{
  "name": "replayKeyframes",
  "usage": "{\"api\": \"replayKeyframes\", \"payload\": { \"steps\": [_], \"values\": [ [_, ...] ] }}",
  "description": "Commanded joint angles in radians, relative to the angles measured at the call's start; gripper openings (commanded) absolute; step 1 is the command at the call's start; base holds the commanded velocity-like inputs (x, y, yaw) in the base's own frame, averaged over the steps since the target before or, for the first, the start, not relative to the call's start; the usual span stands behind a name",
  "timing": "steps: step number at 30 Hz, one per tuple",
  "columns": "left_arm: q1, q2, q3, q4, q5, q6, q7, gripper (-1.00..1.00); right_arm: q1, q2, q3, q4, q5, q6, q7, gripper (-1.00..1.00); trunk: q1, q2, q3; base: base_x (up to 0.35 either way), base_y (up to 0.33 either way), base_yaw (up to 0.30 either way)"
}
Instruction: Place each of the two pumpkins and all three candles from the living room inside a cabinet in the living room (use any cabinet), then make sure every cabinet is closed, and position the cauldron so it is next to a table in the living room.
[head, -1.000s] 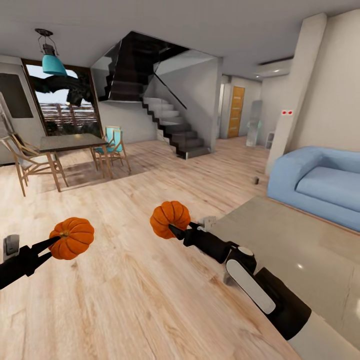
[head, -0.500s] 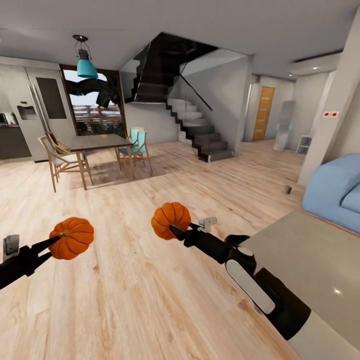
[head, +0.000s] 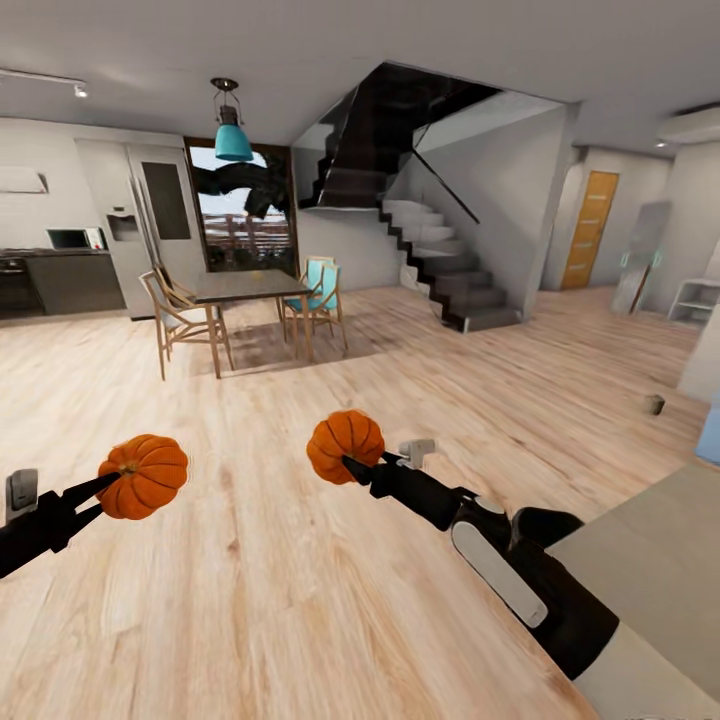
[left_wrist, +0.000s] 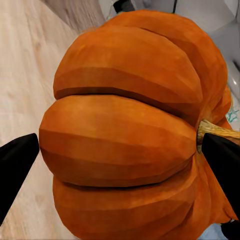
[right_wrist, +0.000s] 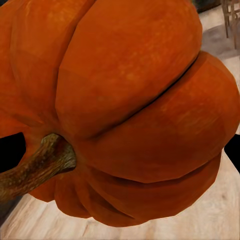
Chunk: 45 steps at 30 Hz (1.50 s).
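Head view is showing both arms carrying pumpkins over the wood floor (head: 250, 600). Lower left of frame, the left gripper (head: 112, 487) is clamping one pumpkin (head: 144, 476) between its fingers; at centre, the right gripper (head: 352, 465) is pinching the other pumpkin (head: 344, 445). A grey table (head: 650, 540) corner is sitting lower right. A dining table (head: 245, 287) is standing upper left.

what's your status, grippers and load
Left gripper shut on one ribbed orange pumpkin. Right gripper shut on second pumpkin. Bare wood floor ahead.
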<state>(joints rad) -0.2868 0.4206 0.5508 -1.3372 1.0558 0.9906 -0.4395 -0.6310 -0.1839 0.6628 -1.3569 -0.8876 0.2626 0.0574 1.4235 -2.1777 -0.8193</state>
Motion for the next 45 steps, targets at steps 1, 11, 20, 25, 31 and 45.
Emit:
{"api": "replayKeyframes", "payload": {
  "steps": [1,11,20,25,31,45],
  "values": [
    [-0.002,0.0,0.001,0.001,0.01,0.008,-0.005,-1.0,-0.001,-0.001,0.0,0.004,-0.011,0.003,0.001,-1.0,0.0,-0.001,0.0,0.306,0.145,0.257],
    [-0.002,-0.003,-0.006,0.001,0.011,0.008,-0.005,-1.0,-0.001,0.028,0.001,0.076,-0.011,0.003,-0.049,-1.0,0.0,-0.001,0.004,0.315,0.127,0.257],
    [-0.002,-0.002,-0.026,0.002,0.011,0.008,-0.005,-1.0,-0.001,0.05,0.0,0.111,-0.011,0.011,-0.129,-1.0,0.0,-0.001,0.008,0.331,0.065,0.258],
    [-0.002,0.002,-0.029,0.004,0.016,0.008,-0.005,-1.0,-0.002,0.061,0.001,0.126,-0.011,0.011,-0.151,-1.0,0.0,-0.001,0.008,0.335,0.004,0.265],
    [-0.002,0.003,-0.029,0.003,0.016,0.008,-0.005,-1.0,-0.001,0.07,0.001,0.137,-0.01,0.008,-0.155,-1.0,0.0,-0.001,0.009,0.336,0.0,0.267],
    [-0.002,0.003,-0.029,0.002,0.016,0.008,-0.006,-1.0,-0.002,0.072,0.0,0.159,0.058,0.001,-0.146,-1.0,0.0,-0.001,0.009,0.337,0.0,0.068]
  ]
}}
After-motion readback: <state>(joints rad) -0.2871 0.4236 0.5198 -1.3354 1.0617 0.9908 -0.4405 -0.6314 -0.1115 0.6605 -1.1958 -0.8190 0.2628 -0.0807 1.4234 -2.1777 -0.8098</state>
